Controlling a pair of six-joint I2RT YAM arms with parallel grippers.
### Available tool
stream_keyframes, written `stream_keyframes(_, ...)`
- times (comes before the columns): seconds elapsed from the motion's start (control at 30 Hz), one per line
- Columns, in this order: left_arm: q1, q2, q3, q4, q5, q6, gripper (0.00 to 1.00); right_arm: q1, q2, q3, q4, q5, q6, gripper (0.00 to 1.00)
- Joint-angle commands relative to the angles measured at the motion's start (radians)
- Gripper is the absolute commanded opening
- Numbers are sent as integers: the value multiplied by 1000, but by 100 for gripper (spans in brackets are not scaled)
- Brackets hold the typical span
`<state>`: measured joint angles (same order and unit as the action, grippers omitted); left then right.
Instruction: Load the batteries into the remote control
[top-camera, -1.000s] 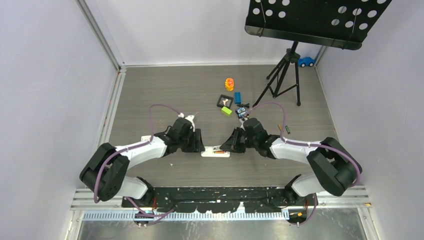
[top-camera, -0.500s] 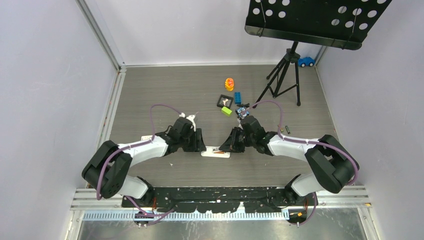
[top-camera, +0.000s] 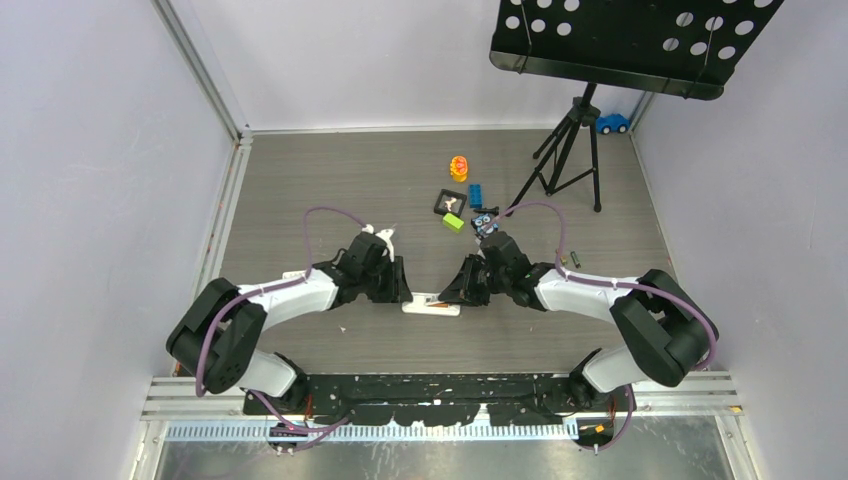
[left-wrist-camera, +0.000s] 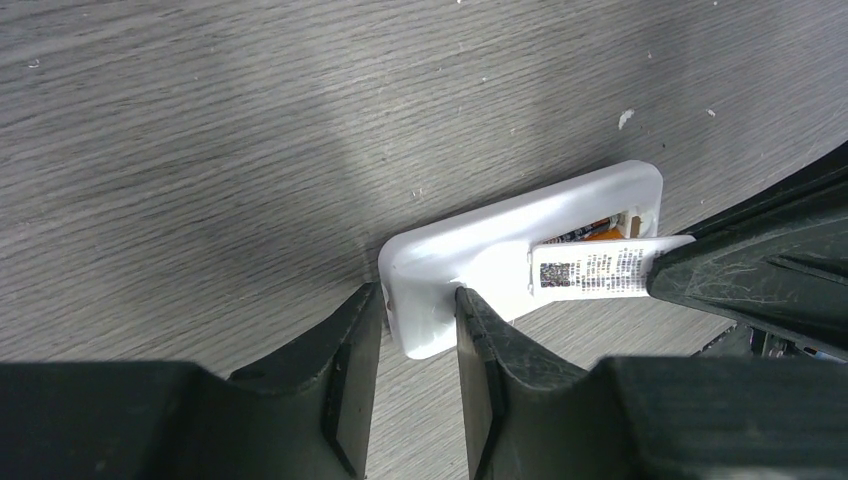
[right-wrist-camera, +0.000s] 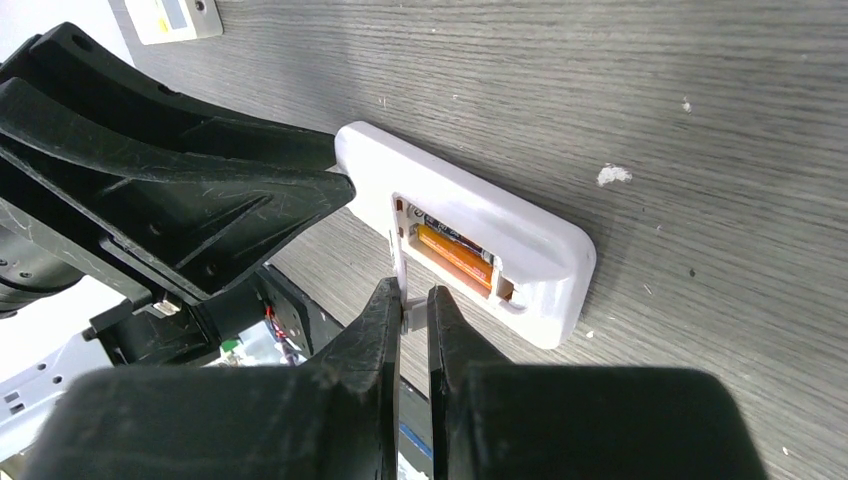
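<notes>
I see the remote control (left-wrist-camera: 480, 240) lying back-up on the bench (left-wrist-camera: 200, 150), midway between the two arms. Its recess is open and an orange battery (right-wrist-camera: 455, 255) sits inside, though I cannot tell whether the dark strip beside it is a second one. My left gripper (left-wrist-camera: 418, 300) has its jaws partly open and still closing at the remote's near end, while my right gripper (right-wrist-camera: 410, 300) has its jaws pinched tight on the thin white battery cover (left-wrist-camera: 590, 270), which stands tilted up at the recess edge, printed label showing.
</notes>
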<state>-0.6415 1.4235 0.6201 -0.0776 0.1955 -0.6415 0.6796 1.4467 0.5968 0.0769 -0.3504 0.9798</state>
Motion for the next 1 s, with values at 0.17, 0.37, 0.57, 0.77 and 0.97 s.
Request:
stream_keyframes(0.17,0,39,14,-55,-34,31,32,5,-57,-13,-23,60,30,0)
stream_keyframes(0.37,1,49,19,-60,-37,26,31,4,-68,-18,-22,58,31,0)
stream_keyframes(0.57,0,51,21,-60,-36,23,30,5,-46,-26,26,1,42,0)
stream_keyframes(0.77,1,57,23,-60,-32,21,30,6,-28,-26,51,-27,53,0)
stream_keyframes(0.97,0,60,20,-52,-19,16,29,6,-7,-32,63,-21,73,0)
